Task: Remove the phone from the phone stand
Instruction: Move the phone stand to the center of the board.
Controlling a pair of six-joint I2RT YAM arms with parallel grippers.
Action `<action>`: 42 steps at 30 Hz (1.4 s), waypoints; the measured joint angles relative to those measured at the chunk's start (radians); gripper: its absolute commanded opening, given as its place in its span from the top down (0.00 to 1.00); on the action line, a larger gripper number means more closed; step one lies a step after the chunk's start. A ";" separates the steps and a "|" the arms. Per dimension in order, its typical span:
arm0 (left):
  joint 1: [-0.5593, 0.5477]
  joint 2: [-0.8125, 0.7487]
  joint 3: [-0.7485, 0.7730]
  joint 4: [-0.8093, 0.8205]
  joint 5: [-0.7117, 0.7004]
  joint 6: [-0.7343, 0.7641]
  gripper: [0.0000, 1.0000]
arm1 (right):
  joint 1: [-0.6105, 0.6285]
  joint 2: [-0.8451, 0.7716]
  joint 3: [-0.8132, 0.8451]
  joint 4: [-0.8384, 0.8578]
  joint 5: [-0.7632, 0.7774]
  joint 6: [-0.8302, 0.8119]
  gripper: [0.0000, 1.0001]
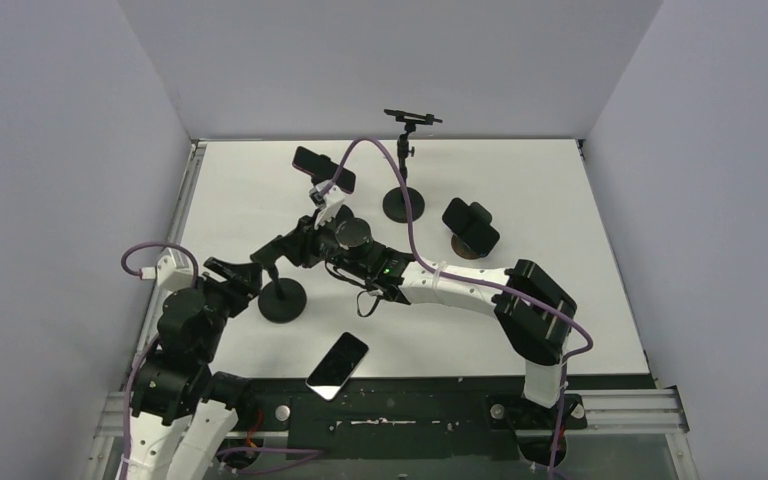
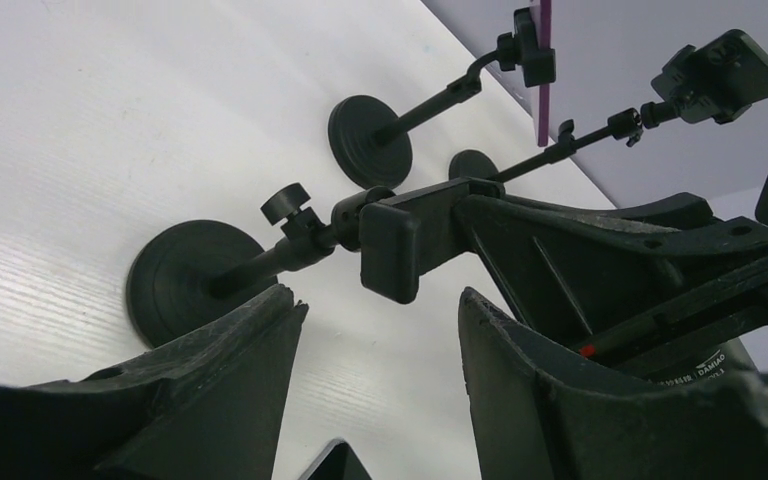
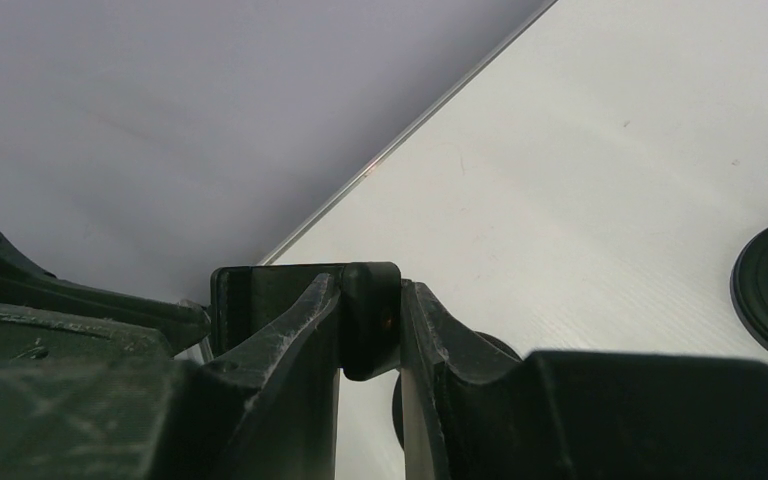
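A dark phone (image 1: 338, 365) lies flat on the table near the front edge; its corner shows at the bottom of the left wrist view (image 2: 335, 465). The near phone stand (image 1: 282, 302) has a round black base and an empty clamp head (image 2: 390, 250). My right gripper (image 1: 278, 250) is shut on that clamp head (image 3: 370, 320). My left gripper (image 1: 245, 272) is open and empty just left of the stand, its fingers (image 2: 250, 340) apart with bare table between them.
A second stand holds a phone (image 1: 323, 170) at the back left. An empty-clamp stand (image 1: 403, 205) stands at the back centre. A low stand with a dark phone (image 1: 470, 227) sits to its right. A purple cable (image 1: 400, 190) arches over the right arm.
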 measured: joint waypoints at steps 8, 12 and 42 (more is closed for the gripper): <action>0.000 0.063 -0.033 0.123 0.000 -0.005 0.46 | -0.001 -0.001 0.000 -0.005 -0.024 0.002 1.00; 0.000 0.095 -0.059 0.170 0.000 -0.006 0.48 | -0.001 -0.002 0.000 -0.007 -0.033 0.003 1.00; 0.003 0.179 -0.129 0.375 -0.106 -0.016 1.00 | -0.009 -0.197 -0.026 -0.310 0.064 0.016 0.04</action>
